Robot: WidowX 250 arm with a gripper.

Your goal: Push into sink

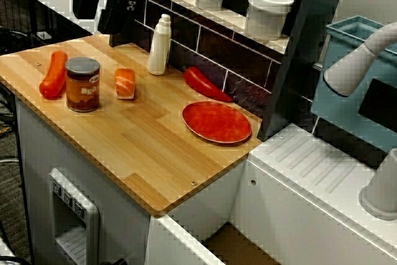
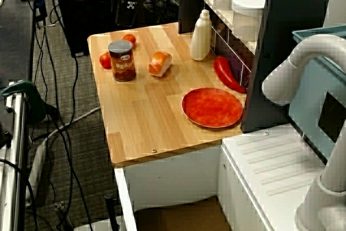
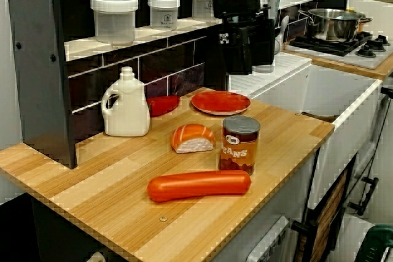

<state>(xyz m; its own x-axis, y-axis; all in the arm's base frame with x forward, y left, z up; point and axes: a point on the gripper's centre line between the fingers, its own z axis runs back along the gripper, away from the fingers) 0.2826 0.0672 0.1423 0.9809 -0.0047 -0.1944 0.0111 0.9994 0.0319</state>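
Can (image 1: 82, 84) upright — beside sausage (image 1: 54, 74)

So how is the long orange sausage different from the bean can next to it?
The sausage lies flat on its side, while the bean can stands upright. The sausage is long, thin and plain orange-red with rounded ends; the can is short and wide, with a brown printed label and a silver metal top. The sausage looks smooth and soft, the can hard. Both sit close together on the wooden counter.
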